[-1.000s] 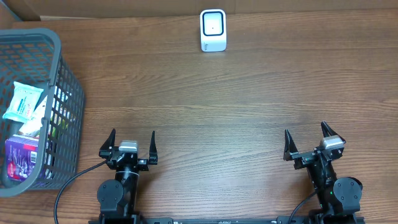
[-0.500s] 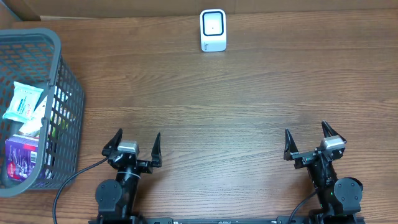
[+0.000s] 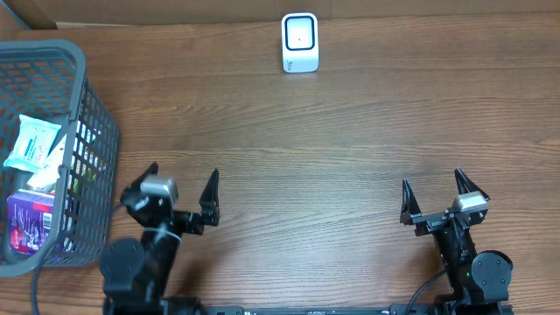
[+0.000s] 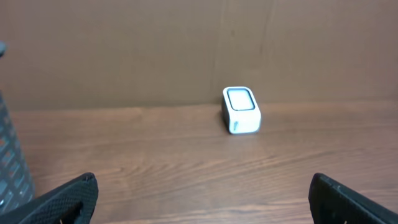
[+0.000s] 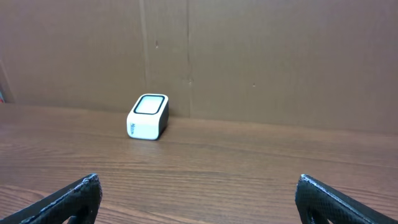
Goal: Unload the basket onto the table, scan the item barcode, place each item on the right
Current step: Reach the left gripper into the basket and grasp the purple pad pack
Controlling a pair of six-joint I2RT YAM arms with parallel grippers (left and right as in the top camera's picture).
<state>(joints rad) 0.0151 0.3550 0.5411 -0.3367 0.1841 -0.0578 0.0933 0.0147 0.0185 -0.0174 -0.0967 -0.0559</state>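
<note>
The left gripper (image 3: 183, 173) is shown released, its two black fingers (image 4: 67, 199) spread wide and nothing held between them. It is positioned over the near left part of the wooden table (image 3: 306, 140) and is turned slightly away from the basket (image 3: 98, 166), which stands just beside it. The right gripper (image 3: 431, 181) is likewise released and empty, and is positioned over the near right part of the table, well apart from the left one. In each wrist view the tabletop is seen between the fingertips. The barcode scanner (image 3: 299, 42), a small white block with a dark-rimmed window on its face, is stood at the middle of the far edge of the table, close against the cardboard wall (image 4: 155, 50), and is well apart from both grippers. It is seen a little right of centre from the left wrist and left of centre from the right wrist. The basket, of grey plastic mesh, is placed at the left edge of the table and is partly cut off by the frame. The items to be scanned are contained in it: a white-and-green packet (image 3: 35, 144) is laid toward the far side, and what appears to be a purple carton (image 3: 31, 220) is lodged nearer the front. Further items between them are largely hidden by the mesh wall, and no barcode can be made out from above.
</note>
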